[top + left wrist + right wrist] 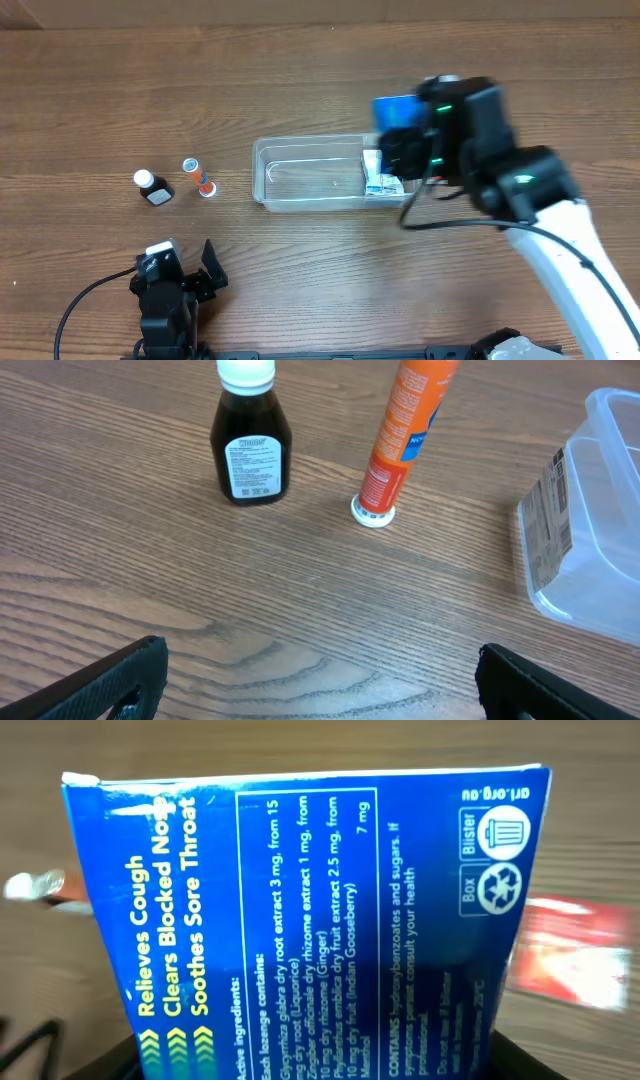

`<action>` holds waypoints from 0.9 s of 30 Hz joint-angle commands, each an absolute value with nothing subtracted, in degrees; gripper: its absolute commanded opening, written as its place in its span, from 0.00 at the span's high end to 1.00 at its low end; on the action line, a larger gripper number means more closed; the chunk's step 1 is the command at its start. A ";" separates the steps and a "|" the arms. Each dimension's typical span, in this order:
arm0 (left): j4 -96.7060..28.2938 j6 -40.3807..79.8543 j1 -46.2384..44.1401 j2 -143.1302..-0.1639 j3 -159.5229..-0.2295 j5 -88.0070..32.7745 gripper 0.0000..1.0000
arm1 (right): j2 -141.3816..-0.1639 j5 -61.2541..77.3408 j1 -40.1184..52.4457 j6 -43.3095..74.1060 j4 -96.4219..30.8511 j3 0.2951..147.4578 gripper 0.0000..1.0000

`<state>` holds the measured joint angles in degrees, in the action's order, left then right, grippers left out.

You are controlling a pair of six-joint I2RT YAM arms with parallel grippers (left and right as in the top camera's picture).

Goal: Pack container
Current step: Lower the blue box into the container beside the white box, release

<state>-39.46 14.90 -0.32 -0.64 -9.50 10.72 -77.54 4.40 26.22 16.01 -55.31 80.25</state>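
Two grippers noted, one busy and one idle. Found the right gripper (402, 140) clamped on a blue box (396, 108), the box's printed back filling the right wrist view and the jaws almost wholly hidden behind it. Saw that box held clear of the table, at the far right corner of the container (300, 146), by its rim. Found the left gripper (186, 262) spread wide and holding nothing, low at the near left of the wooden table (90, 90). Placed the container near the table's middle, long side running left to right, with a white and blue packet (381, 182) inside its right end. Spotted a dark bottle (153, 188) with a white cap and an orange tube (200, 178) standing cap-down, side by side, left of the container and apart from it.
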 commanded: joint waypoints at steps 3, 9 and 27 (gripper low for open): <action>-39.44 15.27 0.03 -0.21 -9.37 10.50 0.00 | -90.96 -8.95 36.56 27.55 -50.43 79.13 0.47; -39.42 15.27 0.03 -0.21 -9.37 10.50 0.00 | -105.62 -8.49 36.25 28.80 -44.99 79.13 0.47; -39.42 15.27 0.03 -0.21 -9.37 10.50 0.00 | -106.61 -6.44 36.25 28.08 -46.74 80.09 0.20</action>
<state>-39.44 14.90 -0.32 -0.64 -9.50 10.74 -107.31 -6.26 36.40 28.45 -46.72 79.15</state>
